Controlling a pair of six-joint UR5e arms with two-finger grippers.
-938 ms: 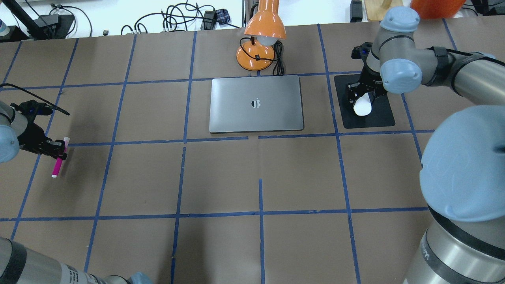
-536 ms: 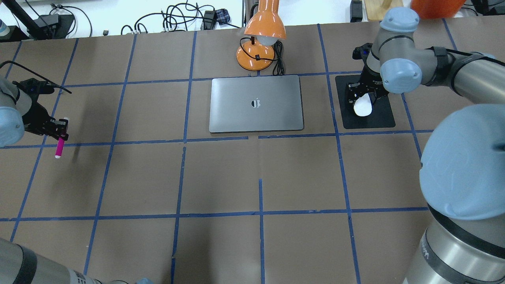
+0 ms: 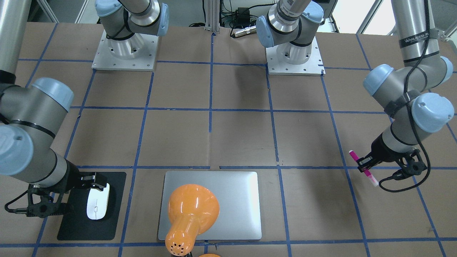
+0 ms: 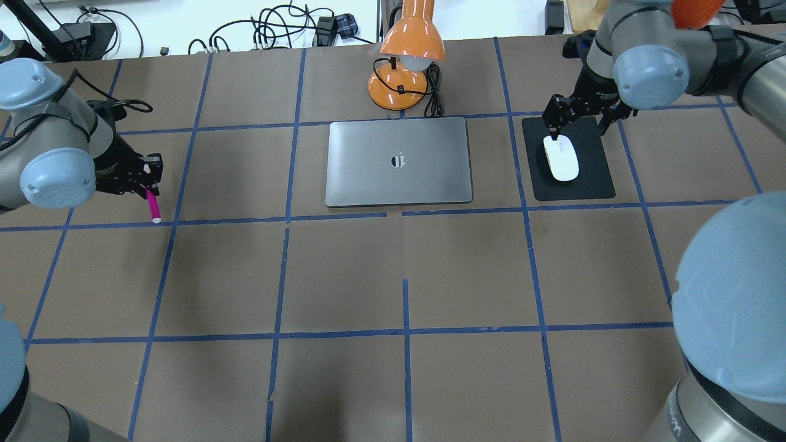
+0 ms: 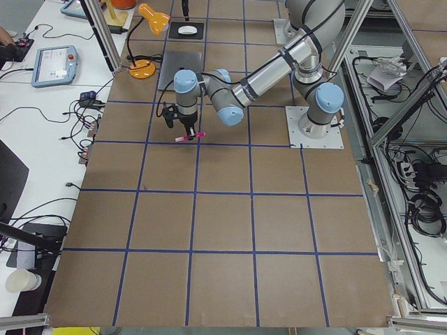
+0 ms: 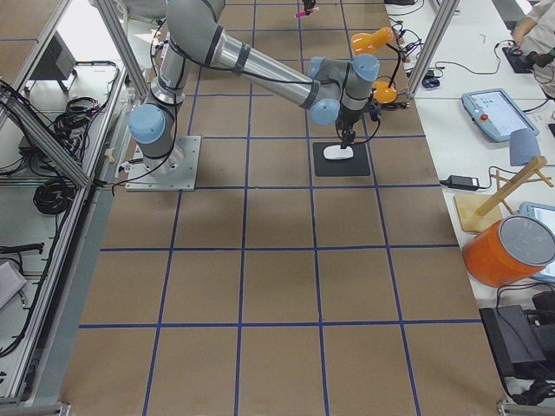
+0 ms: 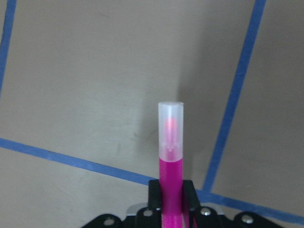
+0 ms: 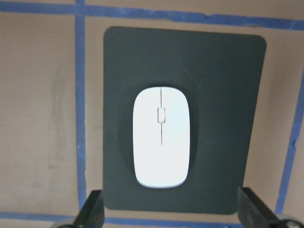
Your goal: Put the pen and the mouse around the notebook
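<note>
The magenta pen (image 4: 151, 205) hangs clear of the table at the far left, roughly level, with my left gripper (image 4: 145, 179) shut on its middle. In the left wrist view the pen (image 7: 171, 156) juts out between the shut fingers. The silver notebook (image 4: 399, 161) lies flat at the back centre, well to the pen's right. The white mouse (image 4: 562, 158) rests on a black mat (image 4: 592, 178) right of the notebook. My right gripper (image 4: 580, 120) hovers open behind and above the mouse, not touching it. In the right wrist view the mouse (image 8: 161, 137) lies free, a fingertip (image 8: 92, 209) at each lower corner.
An orange desk lamp (image 4: 408, 58) with a black cord stands just behind the notebook. Blue tape lines grid the brown table. Cables and equipment lie beyond the far edge. The mat (image 3: 89, 228) sits one grid cell from the notebook (image 3: 242, 200).
My left arm has carried the pen back and to the right, toward the notebook. My right gripper has opened, let go of the mouse and drawn up and back from it.
</note>
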